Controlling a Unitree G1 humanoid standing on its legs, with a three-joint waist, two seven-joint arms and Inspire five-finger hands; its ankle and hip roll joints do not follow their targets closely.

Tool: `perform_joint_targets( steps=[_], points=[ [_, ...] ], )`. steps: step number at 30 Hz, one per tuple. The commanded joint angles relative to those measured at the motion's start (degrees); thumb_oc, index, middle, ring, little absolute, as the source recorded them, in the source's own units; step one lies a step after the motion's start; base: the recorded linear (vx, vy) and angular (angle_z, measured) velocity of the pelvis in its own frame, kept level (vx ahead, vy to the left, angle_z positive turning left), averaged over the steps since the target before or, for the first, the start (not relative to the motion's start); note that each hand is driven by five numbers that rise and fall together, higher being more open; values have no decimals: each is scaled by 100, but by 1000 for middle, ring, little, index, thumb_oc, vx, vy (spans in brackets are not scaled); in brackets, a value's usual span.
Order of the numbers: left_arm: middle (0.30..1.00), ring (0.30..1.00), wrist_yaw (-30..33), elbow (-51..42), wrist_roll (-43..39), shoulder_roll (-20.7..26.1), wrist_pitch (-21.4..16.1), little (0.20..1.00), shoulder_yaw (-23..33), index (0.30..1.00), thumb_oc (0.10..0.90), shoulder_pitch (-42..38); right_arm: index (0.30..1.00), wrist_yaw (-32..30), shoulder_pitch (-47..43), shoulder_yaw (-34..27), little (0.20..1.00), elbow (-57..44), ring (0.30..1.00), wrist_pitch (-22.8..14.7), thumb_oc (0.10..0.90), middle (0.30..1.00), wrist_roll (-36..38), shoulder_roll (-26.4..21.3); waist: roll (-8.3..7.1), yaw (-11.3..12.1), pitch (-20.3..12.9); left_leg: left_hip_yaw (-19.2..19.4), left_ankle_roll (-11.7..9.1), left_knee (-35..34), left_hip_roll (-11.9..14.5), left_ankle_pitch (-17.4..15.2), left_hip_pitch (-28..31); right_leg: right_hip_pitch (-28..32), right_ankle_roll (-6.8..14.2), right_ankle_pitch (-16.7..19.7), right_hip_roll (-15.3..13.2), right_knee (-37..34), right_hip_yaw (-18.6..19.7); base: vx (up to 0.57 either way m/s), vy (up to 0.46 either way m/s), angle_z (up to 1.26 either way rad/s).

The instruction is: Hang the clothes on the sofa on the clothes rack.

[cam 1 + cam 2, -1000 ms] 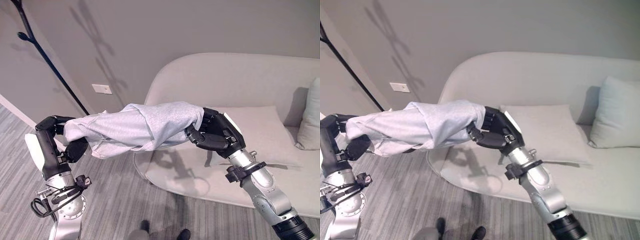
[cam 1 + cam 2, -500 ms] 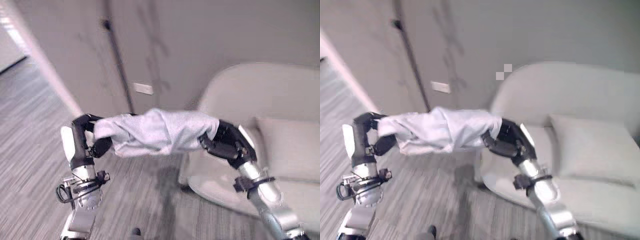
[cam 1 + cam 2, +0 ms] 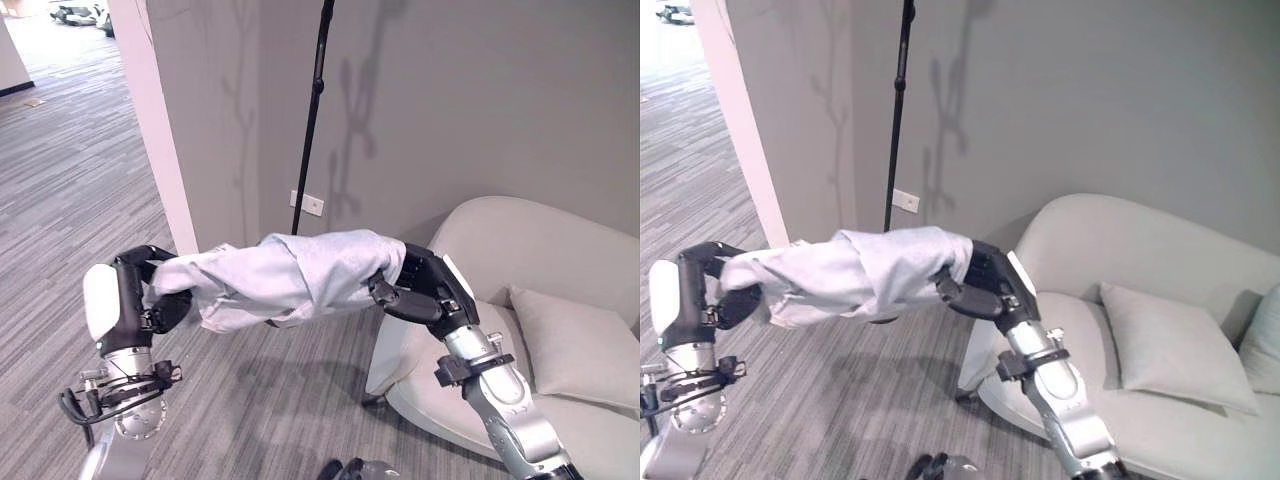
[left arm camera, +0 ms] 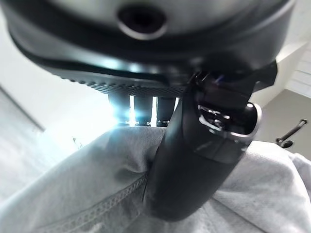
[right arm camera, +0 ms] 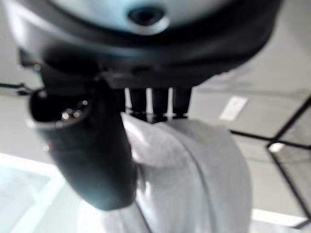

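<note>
This looks like a lounge or waiting corner of an office or flat. A pale grey rounded sofa [image 3: 1160, 300] with matching cushions [image 3: 1175, 345] stands against a plain grey wall [image 3: 1090, 100]. Grey wood-look flooring [image 3: 60, 160] runs off down a corridor, and a black clothes rack [image 3: 310, 110] stands by a wall socket [image 3: 313, 205].

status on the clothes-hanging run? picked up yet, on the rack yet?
Done: the light grey garment is off the sofa and held in the air. In hand: the left hand pinches one end and the right hand the other, with the cloth stretched between them; both wrist views show a thumb clamped on fabric. Left: the black clothes rack pole stands by the wall just behind the garment, which does not hang on it yet.
</note>
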Motion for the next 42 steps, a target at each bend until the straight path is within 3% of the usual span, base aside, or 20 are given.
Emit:
perform_joint_targets(
  steps=[1, 2, 3, 6, 8, 9, 11, 13, 15, 16, 17, 18, 20, 21, 23, 26, 31, 36, 39, 42],
  points=[
    [300, 300, 160, -611, -133, 300, -284, 300, 430, 300, 400, -434, 300, -471, -682, -1037, 300, -59, 300, -785, 400, 300, 247, -46, 119, 120, -342, -157, -493, -131, 377, -818, 344, 375, -124, 910, -46, -1015, 550, 151, -112, 60],
    [300, 300, 138, -565, -168, 343, -287, 300, 393, 300, 400, -477, 300, -558, -621, -1132, 300, -104, 300, -786, 400, 300, 152, -12, 153, 99, -349, -161, -523, -84, 432, -867, 344, 365, -102, 971, -64, -1145, 722, 310, -158, 28],
    [300, 300, 105, -497, -111, 379, -259, 300, 412, 300, 400, -512, 300, -730, -550, -1296, 300, -160, 300, -806, 400, 300, -77, -6, 154, 28, -507, -101, -561, -101, 462, -1020, 439, 663, -224, 728, 30, -1519, 845, 347, -101, 29],
    [300, 300, 117, -487, -33, 357, -249, 300, 476, 300, 400, -449, 300, -875, -437, -1437, 300, -277, 300, -793, 400, 300, -448, -6, 213, -6, -710, 6, -561, -88, 531, -1187, 599, 801, -354, 596, 250, -1573, 942, 284, -74, 0],
    [300, 300, 273, -489, 78, 420, -214, 300, 569, 300, 400, -621, 300, -1023, -581, -1566, 300, -272, 300, -864, 400, 300, -591, 1, 278, -110, -928, 78, -648, 158, 593, -1400, 605, 1062, -421, 488, 538, -1998, 987, 290, -190, -32],
    [300, 300, 481, -448, 194, 590, -191, 300, 763, 300, 400, -854, 300, -1158, -760, -1587, 300, -275, 300, -913, 400, 300, -826, -91, 405, -139, -1055, 267, -798, 486, 722, -1529, 524, 1335, -415, 476, 730, -2413, 1137, 237, -228, -42],
    [300, 300, 729, -371, 362, 898, -141, 300, 961, 300, 400, -1291, 300, -1386, -1062, -1579, 300, -339, 300, -883, 400, 300, -1280, -240, 446, -112, -1020, 424, -1141, 1701, 863, -1170, 37, 1652, -549, 387, 842, -2770, 1337, 189, -167, -47],
    [300, 300, 866, -319, 477, 1028, -108, 300, 1024, 300, 400, -1491, 300, -1576, -1299, -1566, 300, -250, 300, -897, 400, 300, -1487, -331, 434, -52, -937, 408, -1300, 2736, 986, -783, -423, 1907, -703, 287, 942, -2948, 1429, 85, -82, -81],
    [300, 300, 1036, -111, 573, 1227, 6, 300, 963, 300, 400, -1868, 300, -1819, -1641, -1516, 300, -201, 300, -861, 400, 300, -1755, -416, 360, -15, -785, 368, -1257, 3340, 1048, -515, -842, 2037, -825, 207, 948, -2991, 1494, 68, -51, -66],
    [300, 300, 1163, 22, 775, 1432, 127, 300, 926, 300, 400, -2132, 300, -1941, -1864, -1464, 300, -224, 300, -835, 400, 300, -2001, -521, 295, 41, -674, 433, -1129, 3317, 1115, -802, -1225, 2183, -820, 115, 945, -3026, 1596, 49, -17, -26],
    [300, 300, 1180, 46, 784, 1442, 127, 300, 914, 300, 400, -2173, 300, -1956, -1894, -1464, 300, -213, 300, -833, 400, 300, -2015, -516, 278, 46, -654, 449, -1106, 3334, 1098, -780, -1255, 2160, -818, 138, 923, -3025, 1596, 92, 54, -30],
    [300, 300, 1220, 23, 976, 1591, 191, 300, 875, 300, 400, -2345, 300, -2020, -2186, -1349, 300, -119, 300, -846, 400, 300, -2125, -565, 300, 127, -638, 397, -981, 2737, 1030, -1167, -1353, 2205, -748, 106, 943, -3074, 1711, 24, 74, -45],
    [300, 300, 1243, -17, 1023, 1671, 212, 300, 917, 300, 400, -2378, 300, -2098, -2388, -1230, 300, -7, 300, -858, 400, 300, -2170, -561, 289, 199, -616, 277, -958, 2175, 876, -984, -1399, 2179, -721, 123, 927, -3074, 1795, 93, 118, -49],
    [300, 300, 1350, -108, 1061, 1789, 223, 300, 1006, 300, 400, -2409, 300, -2188, -2582, -1096, 300, 74, 300, -765, 400, 300, -2479, -623, 377, 403, -572, -291, -1091, 1222, 706, -505, -1503, 2286, -757, 30, 1067, -3004, 2031, 103, 119, -39],
    [300, 300, 1472, -40, 1193, 1837, 331, 300, 1079, 300, 400, -2509, 300, -2197, -2657, -1092, 300, 82, 300, -773, 400, 300, -2596, -607, 369, 409, -597, -402, -1112, 970, 635, -269, -1431, 2335, -769, -15, 1103, -2993, 2130, 133, 99, -96],
    [300, 300, 1702, -266, 1604, 2227, 538, 300, 1347, 300, 400, -2525, 300, -2322, -2720, -1134, 300, 243, 300, -866, 400, 300, -2602, -595, 330, 408, -963, -357, -991, 155, 653, -172, -864, 2354, -717, -119, 1097, -2873, 2095, 222, 155, -37],
    [300, 300, 1924, -272, 1778, 2636, 709, 300, 1634, 300, 400, -2493, 300, -2373, -2771, -1208, 300, 427, 300, -904, 400, 300, -2537, -733, 310, 455, -1191, -261, -900, -175, 585, -155, -565, 2397, -622, -156, 1021, -2882, 2139, 96, 103, 0],
    [300, 300, 2108, 417, 1782, 3327, 1013, 300, 1532, 300, 400, -2904, 300, -2606, -3179, -1081, 300, 1023, 300, -853, 400, 300, -2539, -993, 347, 513, -1325, -213, -839, -274, 538, -193, -424, 2451, -538, -178, 962, -2857, 2137, 41, 82, 17],
    [300, 300, 2050, 1067, 1686, 3780, 1189, 300, 1205, 300, 400, -3278, 300, -2714, -3600, -827, 300, 1598, 300, -795, 400, 300, -2466, -1223, 367, 503, -1377, -210, -809, -309, 510, -216, -376, 2459, -496, -184, 933, -2831, 2134, 26, 68, 6],
    [300, 300, 1877, 1871, 1441, 4084, 1197, 300, 520, 300, 400, -3826, 300, -2685, -4090, -435, 300, 2195, 300, -747, 400, 300, -2170, -1339, 389, 480, -1408, -206, -779, -311, 484, -234, -345, 2453, -470, -189, 914, -2803, 2133, 15, 52, 8]
  ],
)
